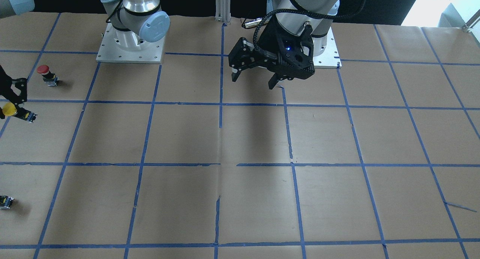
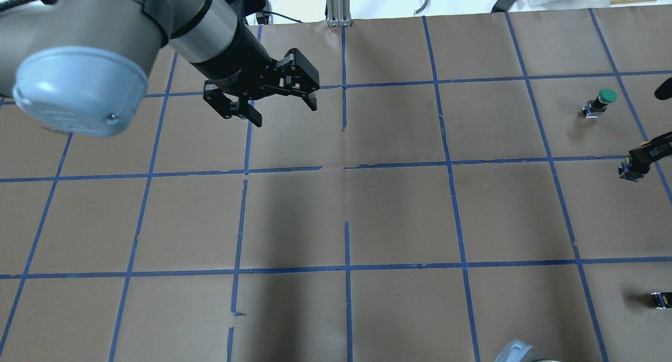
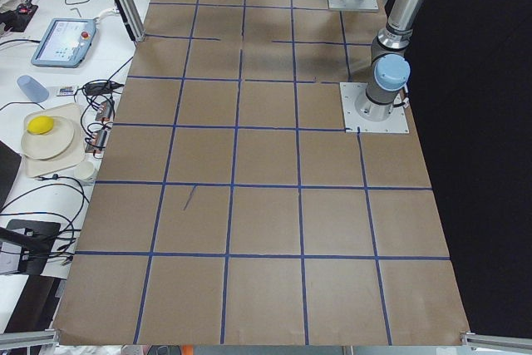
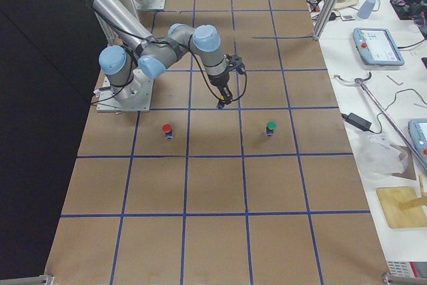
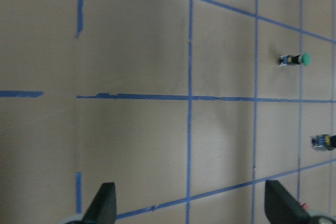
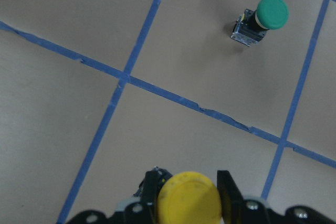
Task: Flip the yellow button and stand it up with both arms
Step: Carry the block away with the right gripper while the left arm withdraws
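The yellow button [image 6: 189, 203] sits between my right gripper's fingers [image 6: 228, 190], its cap facing the wrist camera. The right gripper [image 6: 190, 186] is shut on it. In the front view the yellow button [image 1: 10, 109] is at the far left edge, with its grey body [image 1: 29, 116] sticking out. In the overhead view only the body [image 2: 627, 172] shows, under the right gripper [image 2: 644, 155]. It does not touch the table. My left gripper [image 2: 286, 115] hangs open and empty above the table's middle, also seen in the front view [image 1: 253, 82].
A green-capped button [image 2: 601, 100] lies beyond the right gripper and also shows in the right wrist view [image 6: 262, 19]. A red-capped button [image 1: 45, 74] lies on the robot's side of it. A small dark piece [image 2: 660, 299] sits at the overhead view's right edge, partly cut off.
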